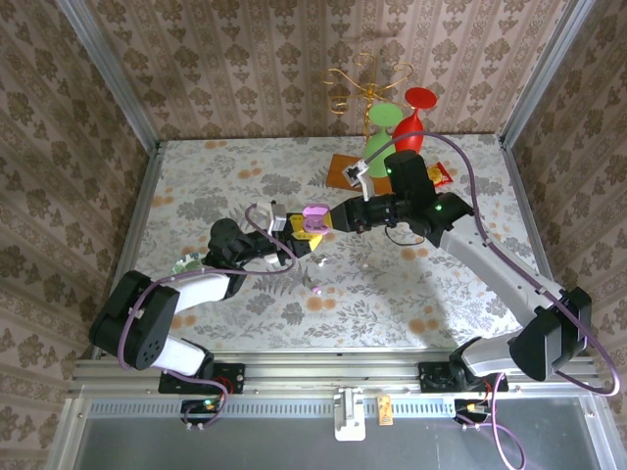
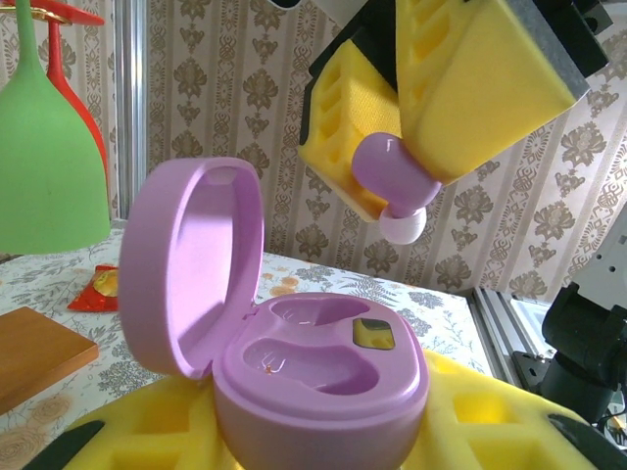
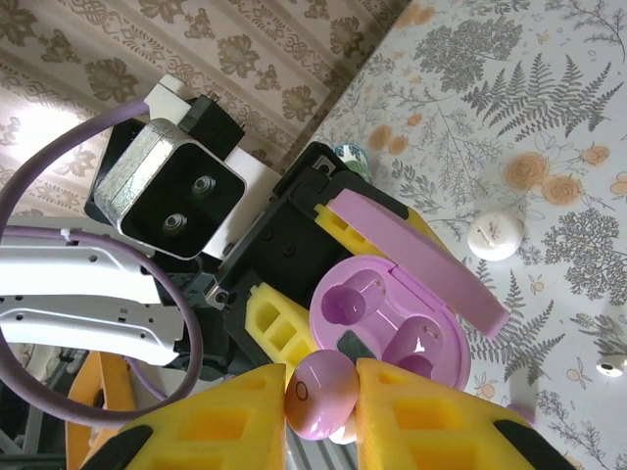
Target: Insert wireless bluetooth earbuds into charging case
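My left gripper point(image 1: 292, 237) is shut on the base of a purple charging case point(image 2: 323, 377), lid point(image 2: 191, 264) swung open and both sockets empty. The case also appears in the top view point(image 1: 315, 215) and the right wrist view point(image 3: 392, 328). My right gripper point(image 3: 323, 401) is shut on a purple earbud point(image 3: 321, 392) with a whitish tip; in the left wrist view this earbud point(image 2: 390, 181) hangs just above the case, apart from it. In the top view the right gripper point(image 1: 331, 223) meets the left one mid-table. A whitish earbud point(image 3: 495, 235) lies loose on the tablecloth, and another small bit point(image 1: 315, 288) lies nearby.
A green glass point(image 1: 380, 127), a red glass point(image 1: 416, 116) and a gold wire stand point(image 1: 364, 83) stand at the back. A wooden board point(image 1: 345, 168) and a snack packet point(image 1: 441, 174) lie beside them. A green oval case point(image 1: 186, 262) sits by the left arm.
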